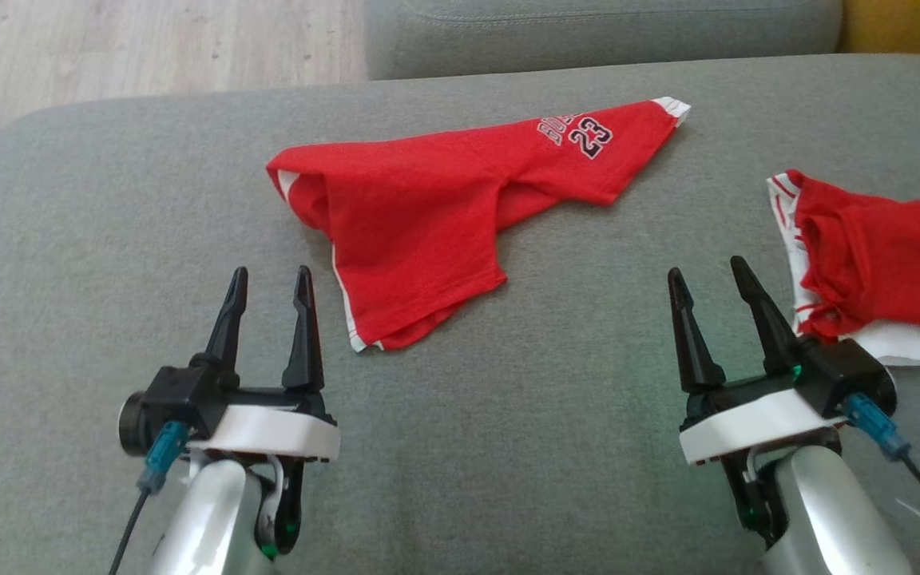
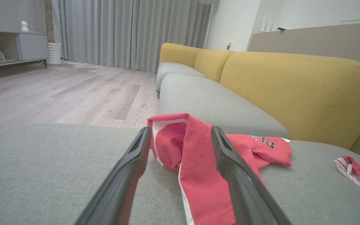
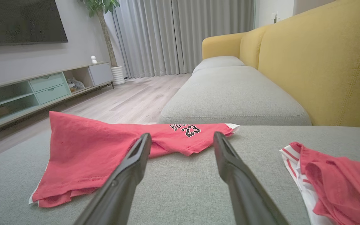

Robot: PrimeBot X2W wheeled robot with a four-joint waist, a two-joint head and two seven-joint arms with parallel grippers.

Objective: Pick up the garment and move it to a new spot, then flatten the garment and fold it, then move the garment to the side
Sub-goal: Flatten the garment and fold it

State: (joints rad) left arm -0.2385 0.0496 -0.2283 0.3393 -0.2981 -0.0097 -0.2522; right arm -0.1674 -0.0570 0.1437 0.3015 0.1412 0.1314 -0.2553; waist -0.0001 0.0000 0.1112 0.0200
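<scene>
- Both claws are spread wide and hold nothing. The left gripper (image 1: pixel 270 275) sits just beside the garment's near hem, and the right gripper (image 1: pixel 707 267) is well off to its right.
- The garment (image 1: pixel 420 208) is red with white trim. It lies rumpled and partly doubled over mid-cushion (image 1: pixel 548 415), and neither gripper touches it.
- The step in hand looks like the pickup. The near hem is the easy hold for the left gripper. The far corner by the print would suit the right, so the cloth hangs open rather than bunched.
- Pinch a single edge and go low enough to catch cloth, not upholstery. Lift evenly, or the fold will tighten.
- The number (image 1: pixel 592 140) reads "23" in dark, white-edged digits near the far corner. The arched letters (image 1: pixel 553 130) above it begin "BU", and the rest I cannot make out.
- A second garment (image 1: pixel 883 263), red and white, lies bunched just beside the right gripper. Steer clear of snagging it.
- Beyond are the yellow backrest (image 2: pixel 292 87) and pale wood floor (image 1: pixel 109 48).
</scene>
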